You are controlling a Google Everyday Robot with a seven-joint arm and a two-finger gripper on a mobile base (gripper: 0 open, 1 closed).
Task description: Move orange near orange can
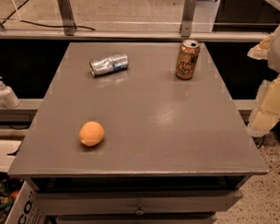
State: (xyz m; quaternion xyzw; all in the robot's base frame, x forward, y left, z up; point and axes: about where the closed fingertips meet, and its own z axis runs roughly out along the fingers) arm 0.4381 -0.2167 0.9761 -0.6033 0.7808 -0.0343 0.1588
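Note:
The orange (91, 133) lies on the grey table top (167, 124) near the front left. The orange can (187, 59) stands upright at the back right of the table, orange-brown with cursive lettering and a silver top. My gripper (272, 93) shows as white and pale yellow parts at the right edge of the view, off the table's right side, well away from both the orange and the can. It holds nothing that I can see.
A dented silver and blue can (109, 65) lies on its side at the back left of the table. A white pump bottle (6, 94) stands on a ledge to the left. A metal rail (133, 35) runs behind the table. Drawers (137, 203) sit below the front edge.

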